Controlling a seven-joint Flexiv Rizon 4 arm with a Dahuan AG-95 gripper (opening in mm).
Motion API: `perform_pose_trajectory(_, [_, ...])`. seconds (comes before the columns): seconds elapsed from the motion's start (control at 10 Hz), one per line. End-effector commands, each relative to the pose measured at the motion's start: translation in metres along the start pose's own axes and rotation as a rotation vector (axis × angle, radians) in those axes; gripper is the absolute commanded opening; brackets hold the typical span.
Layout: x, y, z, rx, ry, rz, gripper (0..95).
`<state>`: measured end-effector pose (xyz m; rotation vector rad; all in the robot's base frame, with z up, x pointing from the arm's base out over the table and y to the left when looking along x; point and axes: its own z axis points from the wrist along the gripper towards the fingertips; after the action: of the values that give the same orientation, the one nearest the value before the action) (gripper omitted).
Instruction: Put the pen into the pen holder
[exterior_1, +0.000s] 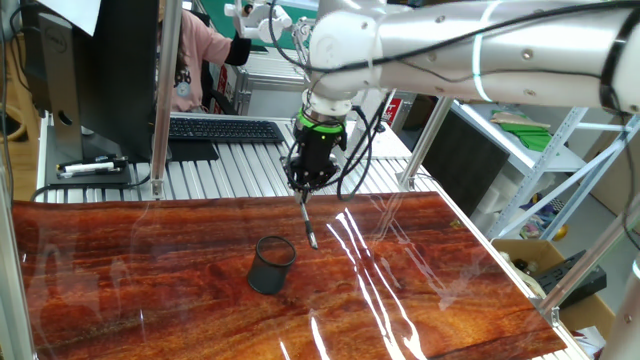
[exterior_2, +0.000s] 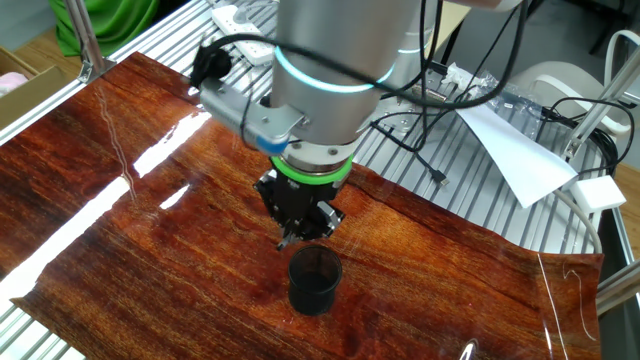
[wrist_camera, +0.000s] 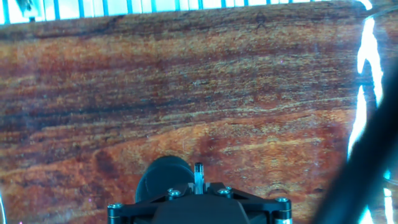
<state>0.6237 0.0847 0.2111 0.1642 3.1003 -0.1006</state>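
Note:
My gripper (exterior_1: 305, 188) is shut on the pen (exterior_1: 309, 222), a thin black pen that hangs nearly upright from the jaws with its silvery tip down, above the wooden table (exterior_1: 120, 290). The pen holder (exterior_1: 271, 264), a small black mesh cup, stands upright on the table just left of and nearer than the pen tip. In the other fixed view my gripper (exterior_2: 297, 233) hovers just above and behind the pen holder (exterior_2: 314, 279). In the hand view the pen (wrist_camera: 198, 174) sticks out between the closed jaws, with the pen holder (wrist_camera: 163, 177) just to its left.
A keyboard (exterior_1: 225, 129) and a monitor (exterior_1: 110, 70) sit on the metal bench behind the table. A person (exterior_1: 195, 50) sits beyond them. Aluminium frame posts (exterior_1: 160, 100) stand at the table's back edge. Cables and paper (exterior_2: 510, 150) lie on the bench.

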Motion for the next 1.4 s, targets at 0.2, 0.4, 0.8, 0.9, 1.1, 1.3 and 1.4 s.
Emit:
perform_pose_trajectory(0.2, [-0.011, 0.001, -0.001, 0.005, 0.010, -0.013, 0.0])
perform_pose_trajectory(0.4, [-0.017, 0.001, -0.002, 0.007, 0.013, -0.014, 0.0])
perform_pose_trajectory(0.8, [-0.024, 0.006, 0.002, 0.011, 0.001, 0.005, 0.0])
perform_pose_trajectory(0.9, [-0.027, 0.006, 0.003, 0.012, 0.000, 0.003, 0.0])
perform_pose_trajectory(1.1, [-0.030, 0.004, 0.003, 0.014, -0.003, 0.004, 0.0])
perform_pose_trajectory(1.3, [-0.032, 0.004, 0.004, 0.016, 0.004, 0.010, 0.0])
perform_pose_trajectory(1.4, [-0.032, 0.004, 0.004, 0.015, 0.013, 0.020, 0.0])
